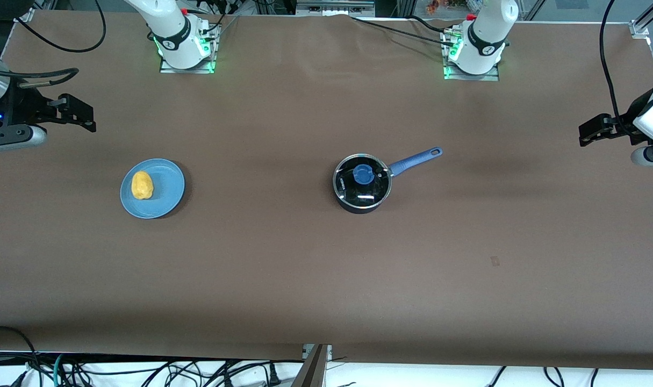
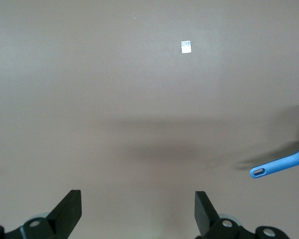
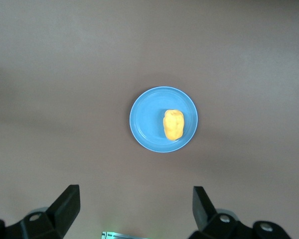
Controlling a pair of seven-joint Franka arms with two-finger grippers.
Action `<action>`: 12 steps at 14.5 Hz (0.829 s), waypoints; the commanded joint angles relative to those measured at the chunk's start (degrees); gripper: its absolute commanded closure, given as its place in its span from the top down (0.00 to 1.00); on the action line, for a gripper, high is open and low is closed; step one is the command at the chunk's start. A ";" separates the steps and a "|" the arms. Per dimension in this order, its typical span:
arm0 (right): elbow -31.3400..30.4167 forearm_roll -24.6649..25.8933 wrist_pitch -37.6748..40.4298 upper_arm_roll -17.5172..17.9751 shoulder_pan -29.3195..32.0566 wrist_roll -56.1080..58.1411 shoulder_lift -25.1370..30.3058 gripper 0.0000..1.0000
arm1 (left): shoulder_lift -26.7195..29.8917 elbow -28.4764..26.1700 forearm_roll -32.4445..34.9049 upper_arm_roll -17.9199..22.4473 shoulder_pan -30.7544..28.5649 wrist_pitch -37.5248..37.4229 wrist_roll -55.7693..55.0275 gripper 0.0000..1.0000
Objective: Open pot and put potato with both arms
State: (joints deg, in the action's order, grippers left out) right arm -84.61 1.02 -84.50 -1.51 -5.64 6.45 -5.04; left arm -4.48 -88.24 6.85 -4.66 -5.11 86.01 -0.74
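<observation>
Both arms hang raised at the table's ends. The left gripper point(image 2: 138, 211) hovers high over the left arm's end of the table, jaws spread wide and empty. The right gripper point(image 3: 135, 209) hovers over the right arm's end, its jaws likewise wide apart, holding nothing.

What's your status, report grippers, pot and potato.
Left gripper open, up over bare table by pot handle; right gripper open, up over plate. Pot lidded; potato on plate. Nothing in the way.
</observation>
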 commanded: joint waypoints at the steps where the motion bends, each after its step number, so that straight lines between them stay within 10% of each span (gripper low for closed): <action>1: 1.38 0.12 0.30 0.10 -0.34 -0.74 -0.67 1.00 | -0.44 0.96 0.80 0.00 0.10 0.03 1.18 1.00; 12: 1.38 0.12 0.30 0.01 -0.43 -0.74 -0.67 1.00 | -0.53 0.96 1.24 -0.18 0.98 1.61 1.26 1.00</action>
State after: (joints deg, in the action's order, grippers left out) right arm -84.61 1.02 -84.52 -1.51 -5.94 6.45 -5.05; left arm -4.52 -88.24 6.96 -4.91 -4.42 87.58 -0.73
